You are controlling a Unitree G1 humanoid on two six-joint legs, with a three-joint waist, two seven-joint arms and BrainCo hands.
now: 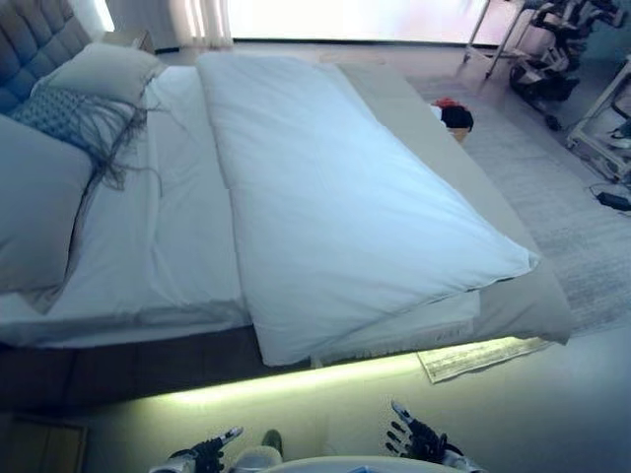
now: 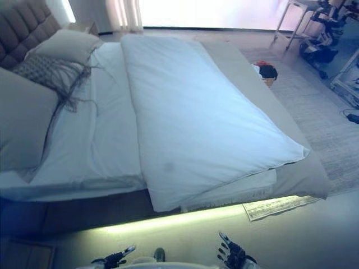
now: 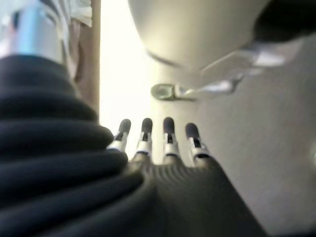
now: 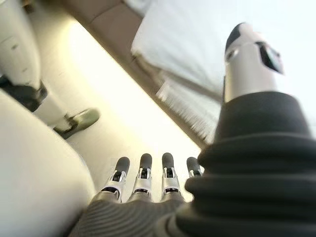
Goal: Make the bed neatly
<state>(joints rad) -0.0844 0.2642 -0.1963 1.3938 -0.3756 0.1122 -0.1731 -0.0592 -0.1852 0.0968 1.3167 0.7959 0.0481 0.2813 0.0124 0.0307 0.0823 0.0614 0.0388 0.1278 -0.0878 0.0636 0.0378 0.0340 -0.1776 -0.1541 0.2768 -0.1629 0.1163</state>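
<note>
A white duvet (image 1: 335,197) lies folded over on the right part of the bed (image 1: 523,296), its near corner hanging over the front edge. The white sheet (image 1: 168,227) shows bare to its left. Two grey pillows (image 1: 39,197) and a patterned fringed cushion (image 1: 74,118) lie by the headboard (image 1: 30,44). My left hand (image 1: 202,453) and right hand (image 1: 419,439) hang low in front of the bed, open and empty, touching nothing. The right wrist view shows the duvet's edge (image 4: 197,44) beyond the open fingers (image 4: 143,173).
The edge of a rug lies on the floor under the bed's front right corner. A dark and red bundle (image 1: 454,115) sits on the grey rug (image 1: 552,197) at the far side. Metal stands and equipment (image 1: 552,59) stand at the back right.
</note>
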